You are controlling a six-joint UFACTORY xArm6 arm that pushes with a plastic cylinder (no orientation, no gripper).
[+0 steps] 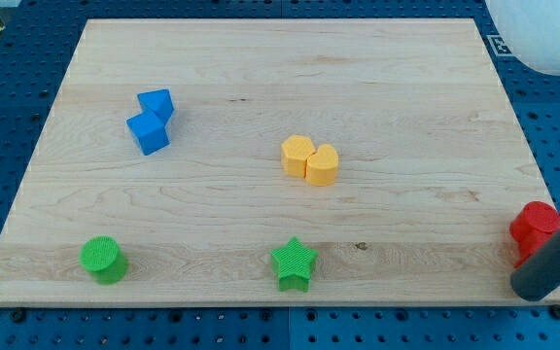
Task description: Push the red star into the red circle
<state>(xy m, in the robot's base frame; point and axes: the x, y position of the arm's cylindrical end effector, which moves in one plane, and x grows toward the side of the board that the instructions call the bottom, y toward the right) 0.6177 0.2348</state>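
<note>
A red block (536,224) with a rounded top sits at the board's right edge, low in the view. A small bit of red (521,259) shows just under it, against the rod; I cannot tell whether it is a second block, or which piece is the star or the circle. My dark rod comes in from the view's right and covers the red's lower right side. My tip (534,289) rests just below the red block, at the board's bottom right corner, touching or nearly touching it.
Two blue blocks (151,121) touch each other at upper left. Two yellow blocks (310,158) touch at the centre. A green circle (101,259) is at bottom left and a green star (294,263) at bottom centre. A white object (542,34) stands off the top right corner.
</note>
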